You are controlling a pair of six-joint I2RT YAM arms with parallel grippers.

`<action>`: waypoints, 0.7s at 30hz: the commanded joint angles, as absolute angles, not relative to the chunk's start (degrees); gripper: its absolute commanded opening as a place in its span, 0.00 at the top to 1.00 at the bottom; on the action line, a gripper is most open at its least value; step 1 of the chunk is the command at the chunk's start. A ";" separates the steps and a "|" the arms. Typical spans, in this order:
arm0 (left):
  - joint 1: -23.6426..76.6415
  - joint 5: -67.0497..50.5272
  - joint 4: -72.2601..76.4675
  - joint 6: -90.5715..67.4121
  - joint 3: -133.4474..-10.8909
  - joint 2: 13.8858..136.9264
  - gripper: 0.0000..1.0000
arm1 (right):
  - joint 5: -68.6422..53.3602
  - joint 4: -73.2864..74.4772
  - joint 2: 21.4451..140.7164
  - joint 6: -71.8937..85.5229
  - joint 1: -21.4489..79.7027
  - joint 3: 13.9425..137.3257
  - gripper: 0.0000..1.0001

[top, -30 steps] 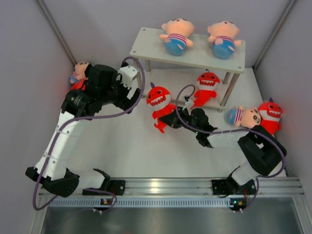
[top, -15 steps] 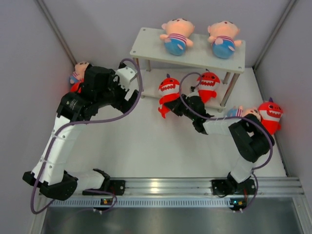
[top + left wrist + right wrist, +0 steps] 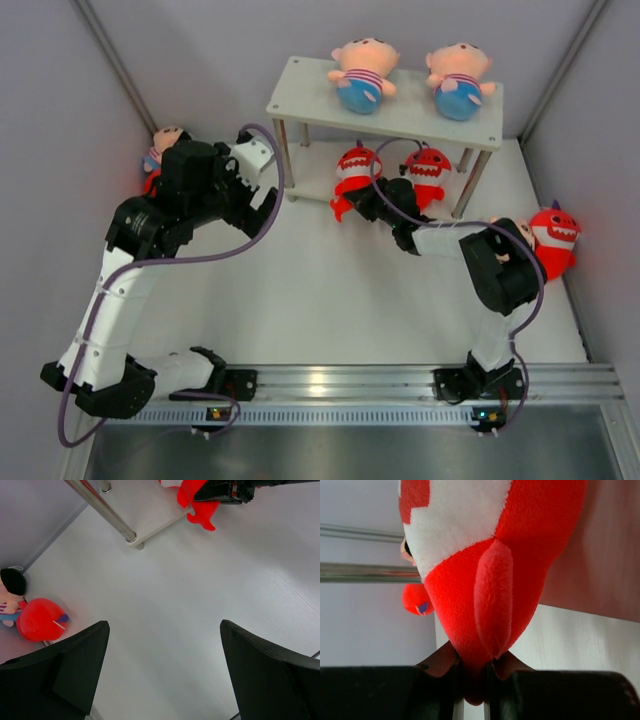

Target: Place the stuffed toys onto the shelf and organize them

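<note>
The shelf [image 3: 300, 92] holds two peach dolls [image 3: 362, 72] [image 3: 459, 79] on its top board. One red shark [image 3: 428, 166] sits on the lower board. My right gripper [image 3: 373, 200] is shut on the tail end of a second red shark [image 3: 352, 174], holding it at the lower board's front left edge. In the right wrist view, this shark [image 3: 485, 570] fills the frame with its tail pinched in the gripper [image 3: 475, 680]. My left gripper [image 3: 165, 670] is open over bare table, left of the shelf. The left wrist view shows the held shark [image 3: 197, 497] by the shelf leg [image 3: 102, 505].
A doll [image 3: 164, 144] and a red toy lie against the left wall; the left wrist view shows that red toy [image 3: 40, 619] beside the doll [image 3: 10, 595]. Another doll [image 3: 520, 232], partly behind my right arm, and a red shark [image 3: 554, 236] lie at the right wall.
My right arm has carried the red shark from the middle of the table back to the shelf's lower board. My left arm has drawn slightly left and back.
</note>
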State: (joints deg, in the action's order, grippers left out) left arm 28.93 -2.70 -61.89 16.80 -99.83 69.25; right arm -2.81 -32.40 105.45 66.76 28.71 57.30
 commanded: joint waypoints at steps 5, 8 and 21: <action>28.92 -3.16 -59.59 17.93 -99.67 67.94 0.02 | -0.35 -32.43 106.26 69.52 27.16 61.35 0.83; 28.92 -3.43 -59.59 18.02 -99.84 68.03 0.02 | 2.11 -30.42 106.17 69.61 26.90 62.05 0.76; 28.92 -3.43 -59.59 18.72 -99.32 67.06 0.02 | 3.34 -26.10 108.10 73.83 24.52 65.04 0.49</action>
State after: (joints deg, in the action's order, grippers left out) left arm 28.93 -3.11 -61.89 18.00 -99.83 68.77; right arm 2.04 -26.68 108.05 73.08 25.15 62.08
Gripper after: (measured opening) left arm 0.982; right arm 0.499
